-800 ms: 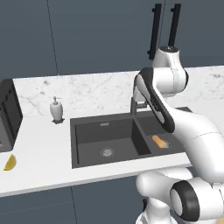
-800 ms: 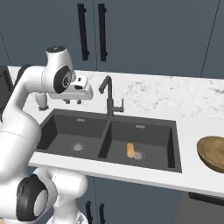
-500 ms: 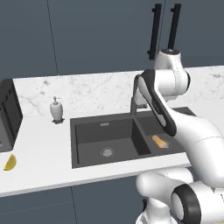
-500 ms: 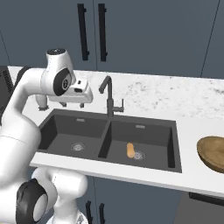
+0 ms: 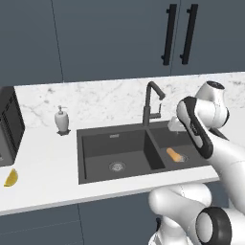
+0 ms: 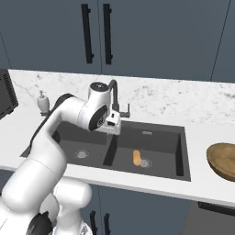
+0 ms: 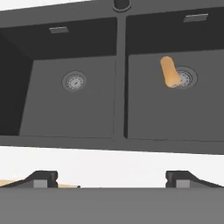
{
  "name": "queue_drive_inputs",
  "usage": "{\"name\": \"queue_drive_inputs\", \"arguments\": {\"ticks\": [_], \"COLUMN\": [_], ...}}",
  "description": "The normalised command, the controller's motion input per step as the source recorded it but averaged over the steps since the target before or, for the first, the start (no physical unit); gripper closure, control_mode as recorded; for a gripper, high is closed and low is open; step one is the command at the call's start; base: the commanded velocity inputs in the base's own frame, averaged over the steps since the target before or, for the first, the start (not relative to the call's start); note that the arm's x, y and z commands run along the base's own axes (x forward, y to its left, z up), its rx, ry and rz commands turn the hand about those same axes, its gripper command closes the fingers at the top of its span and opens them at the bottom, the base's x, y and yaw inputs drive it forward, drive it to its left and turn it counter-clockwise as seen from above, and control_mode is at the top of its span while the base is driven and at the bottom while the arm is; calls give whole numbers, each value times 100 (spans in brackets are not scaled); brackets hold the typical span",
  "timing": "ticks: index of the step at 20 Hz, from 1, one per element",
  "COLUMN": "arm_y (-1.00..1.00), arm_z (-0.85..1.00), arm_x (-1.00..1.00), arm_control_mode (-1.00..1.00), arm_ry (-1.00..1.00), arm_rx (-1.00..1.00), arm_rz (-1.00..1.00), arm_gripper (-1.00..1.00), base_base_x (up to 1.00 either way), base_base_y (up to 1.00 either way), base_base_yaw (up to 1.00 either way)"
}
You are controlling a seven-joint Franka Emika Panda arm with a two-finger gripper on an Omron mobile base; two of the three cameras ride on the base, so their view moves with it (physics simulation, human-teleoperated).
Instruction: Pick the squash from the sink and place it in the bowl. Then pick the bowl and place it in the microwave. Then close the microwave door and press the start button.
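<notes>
- The squash (image 6: pixel 136 157) lies on the floor of the sink's (image 6: pixel 151 172) right basin, one end touching the round steel drain (image 6: pixel 146 162); in the hand view it (image 7: pixel 169 71) sits just left of that drain, lengthwise toward the back wall.
- The left basin holds nothing but its own drain (image 5: pixel 116 166). A dark divider wall runs between the two basins.
- The gripper (image 7: pixel 112 180) hangs above the sink's front edge, looking down into both basins — its two dark fingertips (image 7: pixel 41 178) stand wide apart, with nothing between them. It is well above the squash and touches nothing.
- In the right base view the hand (image 6: pixel 111 122) sits just in front of the dark angular faucet (image 6: pixel 115 98), over the divider, so faucet and hand overlap from that side.
- The faucet (image 5: pixel 151 103) rises from the back rim at the middle of the sink, its spout bent forward over the divider.
- The wooden bowl (image 6: pixel 224 160) rests on the white marbled counter (image 6: pixel 193 106) to the right of the sink, well apart from the squash, partly cut off by the picture's edge.
- A white soap dispenser (image 5: pixel 61 120) stands on the counter behind the sink's left corner.
- Farther left, a black boxy appliance (image 5: pixel 9 125) sits at the counter's edge — a yellow crescent wedge (image 5: pixel 11 177) lies in front of it near the counter's front.
- Dark blue cabinet doors with black vertical handles (image 5: pixel 179 34) fill the wall above.
</notes>
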Motion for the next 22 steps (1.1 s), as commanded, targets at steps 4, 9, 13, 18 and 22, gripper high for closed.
{"name": "queue_drive_inputs", "arguments": {"ticks": [4,9,13,18,22], "arm_y": [-45,-61,-71,-54,-19], "arm_z": [-69,-41,-21,-42,-64], "arm_x": [10,46,50,61,69], "arm_control_mode": [-100,-100,-100,-100,-100], "arm_ry": [3,23,29,28,12], "arm_rx": [0,0,0,1,3], "arm_rz": [0,0,0,0,0], "arm_gripper": [-100,-100,-100,-100,-100], "base_base_x": [0,0,0,0,0], "base_base_y": [0,0,0,0,0], "base_base_yaw": [0,0,0,0,0]}}
